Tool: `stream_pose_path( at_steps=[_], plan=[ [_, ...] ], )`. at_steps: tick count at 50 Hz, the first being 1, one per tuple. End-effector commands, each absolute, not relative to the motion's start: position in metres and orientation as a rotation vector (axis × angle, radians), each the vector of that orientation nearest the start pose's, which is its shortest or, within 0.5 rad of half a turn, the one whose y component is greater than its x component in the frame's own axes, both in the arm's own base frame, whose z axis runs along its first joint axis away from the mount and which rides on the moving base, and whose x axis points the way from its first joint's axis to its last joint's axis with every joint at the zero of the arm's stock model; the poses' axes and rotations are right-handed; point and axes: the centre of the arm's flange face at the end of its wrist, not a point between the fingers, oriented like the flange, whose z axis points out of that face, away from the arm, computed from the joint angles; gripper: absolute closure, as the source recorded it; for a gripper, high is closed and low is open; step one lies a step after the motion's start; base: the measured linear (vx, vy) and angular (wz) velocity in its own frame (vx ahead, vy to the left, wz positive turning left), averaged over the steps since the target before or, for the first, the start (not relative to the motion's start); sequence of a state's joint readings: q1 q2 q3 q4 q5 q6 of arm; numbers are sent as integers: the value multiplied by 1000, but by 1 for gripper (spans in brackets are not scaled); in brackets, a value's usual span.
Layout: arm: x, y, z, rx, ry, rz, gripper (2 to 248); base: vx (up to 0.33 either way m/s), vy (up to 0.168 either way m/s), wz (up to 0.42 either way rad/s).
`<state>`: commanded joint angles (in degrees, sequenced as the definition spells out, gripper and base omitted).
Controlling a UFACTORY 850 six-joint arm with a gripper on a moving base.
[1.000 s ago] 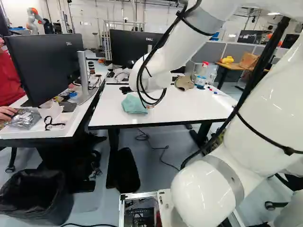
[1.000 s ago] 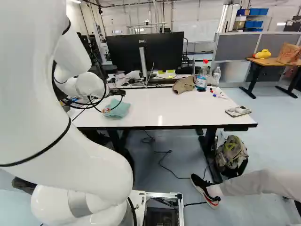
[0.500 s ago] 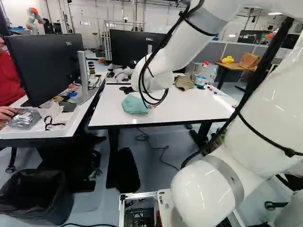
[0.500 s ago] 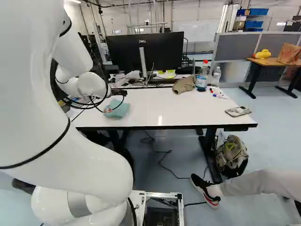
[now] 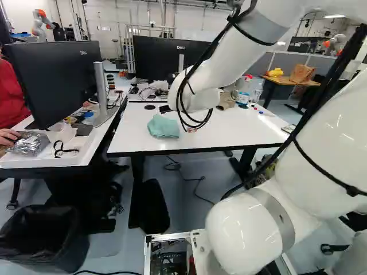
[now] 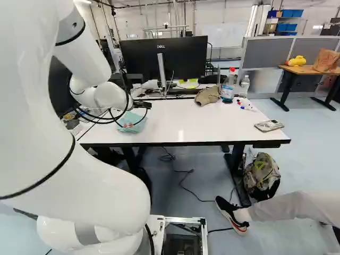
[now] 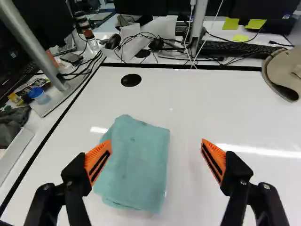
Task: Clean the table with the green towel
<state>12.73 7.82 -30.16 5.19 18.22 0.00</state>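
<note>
The gripper (image 5: 191, 130) shows only as a small black bit at the left of the arm's wrist in the left base view, just beside the green towel (image 5: 163, 126). Seen from the wrist, the gripper (image 7: 156, 143) stands wide open over the white table (image 7: 225, 113), holding nothing. Folded flat, the towel (image 7: 134, 165) lies below, nearer one finger, whose orange pad (image 7: 98, 161) overlaps its edge in that view. The other finger is over bare tabletop. In the right base view, cables partly cover the towel (image 6: 133, 122).
A beige cap (image 6: 207, 95), bottles (image 6: 228, 89), small markers and a phone-like item (image 6: 269, 125) are on the table. Monitors (image 6: 163, 58) and a keyboard (image 7: 237, 49) stand beyond. A second desk (image 5: 46, 159) adjoins at one side. Another robot (image 5: 43, 22) stands far back.
The arm's wrist has shifted toward the right in both base views, so the towel shows more fully in the left one. The towel and the base have not moved.
</note>
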Motion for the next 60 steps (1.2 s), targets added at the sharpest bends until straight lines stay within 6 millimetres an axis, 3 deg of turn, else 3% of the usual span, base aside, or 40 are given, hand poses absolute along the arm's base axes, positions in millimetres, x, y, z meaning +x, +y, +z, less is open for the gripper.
stream_pose_path(
  at_steps=[60],
  plan=[
    [389,-1,456,-2752,135,-1473,3,0,0,0]
  ],
)
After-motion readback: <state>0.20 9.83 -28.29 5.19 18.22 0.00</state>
